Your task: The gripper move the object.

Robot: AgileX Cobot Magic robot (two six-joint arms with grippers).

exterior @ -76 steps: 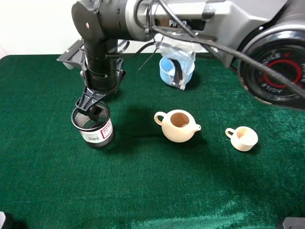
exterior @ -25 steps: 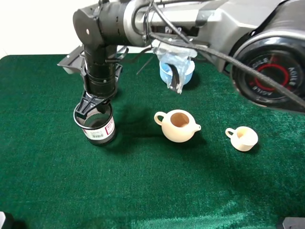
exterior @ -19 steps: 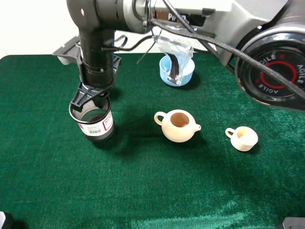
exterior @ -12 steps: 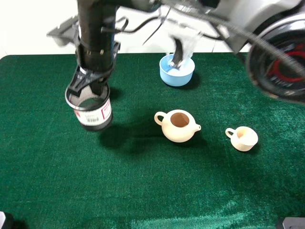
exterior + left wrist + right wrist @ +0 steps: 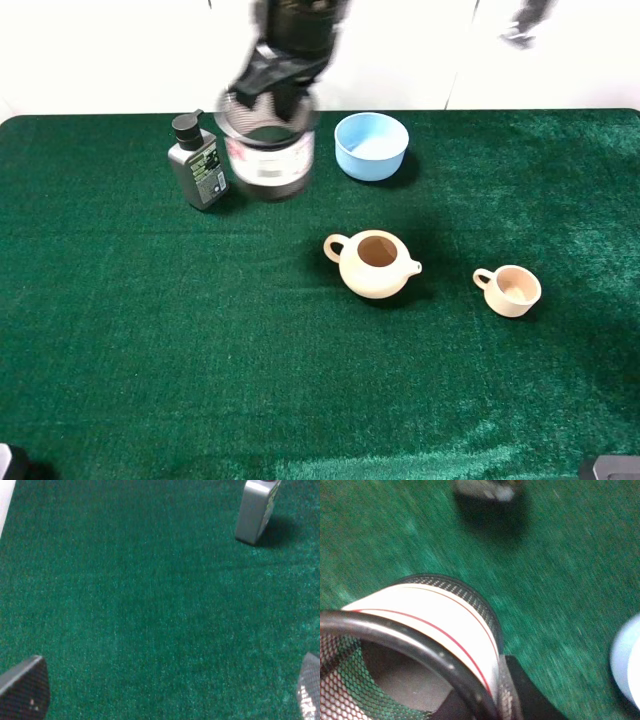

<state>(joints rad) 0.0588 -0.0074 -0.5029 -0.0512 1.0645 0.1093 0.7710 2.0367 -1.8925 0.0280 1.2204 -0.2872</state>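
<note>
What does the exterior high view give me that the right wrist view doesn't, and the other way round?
Only the exterior high view shows the teapot, the small cup and the layout: the pen cup, held at its rim by the right gripper, is between the grey bottle and the blue bowl. Only the right wrist view shows the cup's mesh interior close up, with a dark gripper finger against its outer wall. Both show the pen cup, the green cloth, the bottle (blurred at the wrist) and at least the bowl's edge.

The gripper (image 5: 274,88) holds the mesh cup (image 5: 268,152) between bottle (image 5: 197,166) and bowl (image 5: 371,146)
</note>
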